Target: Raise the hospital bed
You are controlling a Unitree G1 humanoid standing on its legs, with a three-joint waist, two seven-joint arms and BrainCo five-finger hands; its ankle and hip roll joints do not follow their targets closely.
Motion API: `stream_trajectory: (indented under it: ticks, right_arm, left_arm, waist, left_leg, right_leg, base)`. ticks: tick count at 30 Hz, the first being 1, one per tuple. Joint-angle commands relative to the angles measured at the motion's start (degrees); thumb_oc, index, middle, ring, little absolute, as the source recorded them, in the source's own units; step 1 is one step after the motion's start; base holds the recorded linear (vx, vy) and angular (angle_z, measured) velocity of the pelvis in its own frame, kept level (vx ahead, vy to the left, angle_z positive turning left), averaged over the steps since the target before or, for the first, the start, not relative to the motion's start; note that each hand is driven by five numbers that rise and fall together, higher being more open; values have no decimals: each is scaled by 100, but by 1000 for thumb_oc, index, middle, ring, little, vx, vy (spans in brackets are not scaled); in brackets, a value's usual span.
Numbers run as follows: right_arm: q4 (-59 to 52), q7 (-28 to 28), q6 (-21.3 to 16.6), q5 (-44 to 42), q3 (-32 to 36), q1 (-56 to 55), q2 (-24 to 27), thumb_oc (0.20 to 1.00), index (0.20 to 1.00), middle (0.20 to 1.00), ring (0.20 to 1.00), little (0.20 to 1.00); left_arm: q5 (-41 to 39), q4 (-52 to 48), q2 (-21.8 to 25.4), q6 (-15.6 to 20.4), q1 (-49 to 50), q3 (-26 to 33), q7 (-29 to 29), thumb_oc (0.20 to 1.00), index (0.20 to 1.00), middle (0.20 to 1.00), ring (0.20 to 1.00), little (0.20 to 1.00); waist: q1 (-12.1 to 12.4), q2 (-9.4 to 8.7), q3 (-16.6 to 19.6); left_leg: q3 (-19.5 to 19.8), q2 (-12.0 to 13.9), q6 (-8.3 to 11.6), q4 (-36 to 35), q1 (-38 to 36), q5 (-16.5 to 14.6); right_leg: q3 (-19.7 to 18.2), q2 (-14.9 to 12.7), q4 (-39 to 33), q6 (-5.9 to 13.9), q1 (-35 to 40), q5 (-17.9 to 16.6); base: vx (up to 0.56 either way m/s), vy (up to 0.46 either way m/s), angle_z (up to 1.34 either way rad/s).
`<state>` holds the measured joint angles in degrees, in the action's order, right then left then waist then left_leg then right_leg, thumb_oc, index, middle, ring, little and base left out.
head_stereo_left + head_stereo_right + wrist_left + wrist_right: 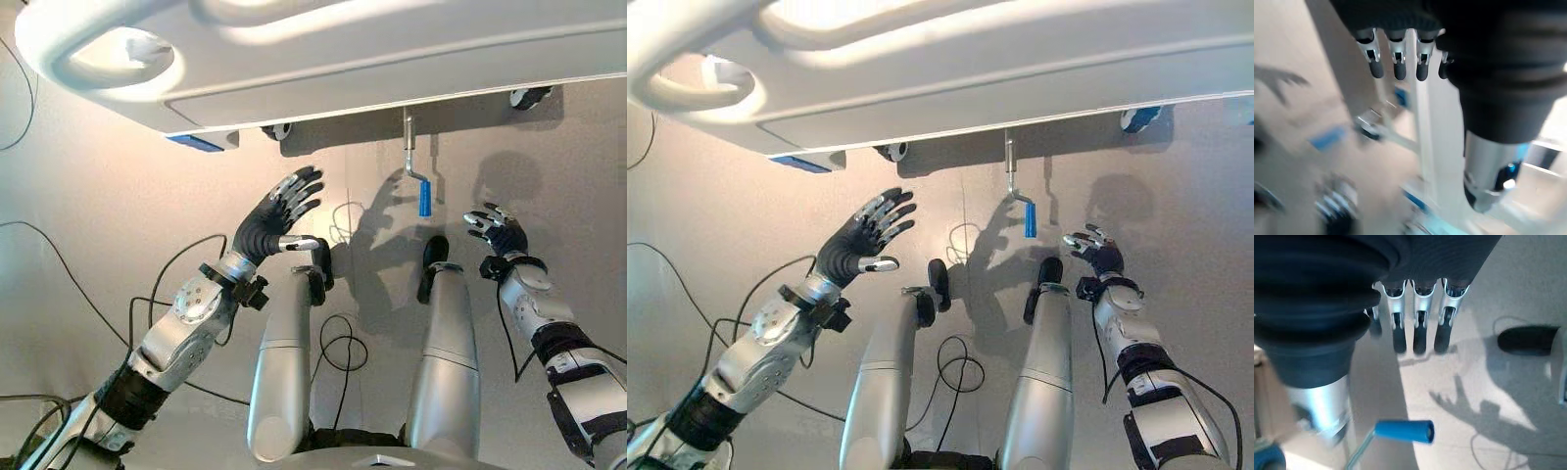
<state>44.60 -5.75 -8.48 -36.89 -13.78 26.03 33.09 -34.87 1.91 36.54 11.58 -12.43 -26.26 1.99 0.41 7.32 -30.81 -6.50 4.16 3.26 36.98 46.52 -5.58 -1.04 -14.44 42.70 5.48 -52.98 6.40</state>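
Both the left hand [272, 220] and right hand [495, 232] hang open, empty; the right wrist view brings the blue crank handle [1404, 431] close under the hospital bed [392, 59].

The hospital bed [323, 59] spans the far side of the scene, above the floor [88, 196]. A crank handle [424, 198] hangs below the bed's near edge, right of its middle. The left hand [279, 220] is raised left of the handle, well apart from it; the right hand [495, 230] sits near the handle, on its right.
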Motion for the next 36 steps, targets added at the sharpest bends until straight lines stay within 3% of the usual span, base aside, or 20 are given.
stream_trajectory:
  ticks: [1, 4, 10, 12, 18, 20, 28, 36]
  right_arm:
    - [37, -114, -266, 313, 149, -35, -10, 1000, 1000, 1000, 1000, 1000]
    - [263, -122, -304, 484, 222, -209, -97, 1000, 1000, 1000, 1000, 1000]
    - [664, -189, -293, 1272, 454, -971, -294, 1000, 1000, 1000, 1000, 1000]
    - [1026, -157, -244, 1342, 578, -1195, -434, 1000, 1000, 1000, 1000, 1000]
    - [1390, -10, -128, 1597, 687, -1793, -647, 1000, 1000, 1000, 1000, 1000]
    - [1587, 137, -42, 1682, 681, -2105, -841, 1000, 1000, 1000, 1000, 1000]
    - [1844, 134, 92, 2146, 575, -2632, -1357, 1000, 1000, 1000, 1000, 1000]
    - [2317, 59, 197, 2308, 487, -2707, -1650, 1000, 1000, 1000, 1000, 1000]
  left_arm:
    - [1214, 473, -125, 326, -148, 82, -211, 1000, 1000, 1000, 1000, 1000]
    - [1874, 1756, -581, 414, -184, -8, -349, 1000, 1000, 1000, 1000, 1000]
    - [2688, 4175, -1432, 259, 122, 594, -668, 1000, 1000, 1000, 1000, 1000]
    - [2891, 4782, -1623, 164, 276, 772, -712, 1000, 1000, 1000, 1000, 1000]
    - [2976, 5128, -1806, 171, 767, 1040, -665, 1000, 1000, 1000, 1000, 1000]
    - [2856, 5352, -1945, 173, 990, 1249, -615, 1000, 1000, 1000, 1000, 1000]
    - [2857, 5832, -2217, 106, 1286, 1647, -761, 1000, 1000, 1000, 1000, 1000]
    - [2937, 6382, -2431, -16, 1214, 1821, -1037, 1000, 1000, 1000, 1000, 1000]
  waist:
    - [-116, -54, 101]
    - [-156, -116, 101]
    - [-251, -284, 102]
    - [-242, -326, 322]
    - [-188, -407, 852]
    - [-147, -463, 1248]
    - [-132, -629, 2207]
    - [-33, -701, 2542]
  left_leg:
    - [-44, -35, -4, -858, -350, 803]
    - [-37, -34, -17, -1013, -820, 749]
    - [-12, -6, 6, -1358, -1957, 656]
    - [-8, -2, 19, -1542, -2260, 647]
    - [48, -35, 60, -2049, -2989, 651]
    - [61, -62, 89, -2476, -3461, 682]
    - [79, -155, 142, -3579, -4573, 804]
    - [166, -136, 142, -3814, -5035, 768]
  right_leg:
    - [148, -71, -371, 107, 404, -479]
    - [206, -44, -587, 99, 850, -477]
    - [377, -14, -1192, 107, 2082, -546]
    - [433, 11, -1451, 106, 2427, -593]
    - [641, 19, -2035, 128, 3257, -646]
    - [780, 53, -2550, 172, 3803, -719]
    - [1093, 157, -3749, 336, 5034, -906]
    - [1276, 183, -3942, 361, 5630, -818]
  base:
    - [-21, -16, -20]
    - [-19, -31, -6]
    - [1, -63, -8]
    - [39, -82, 3]
    - [61, -81, 2]
    - [83, -92, 5]
    - [105, -72, 7]
    - [58, -33, 12]
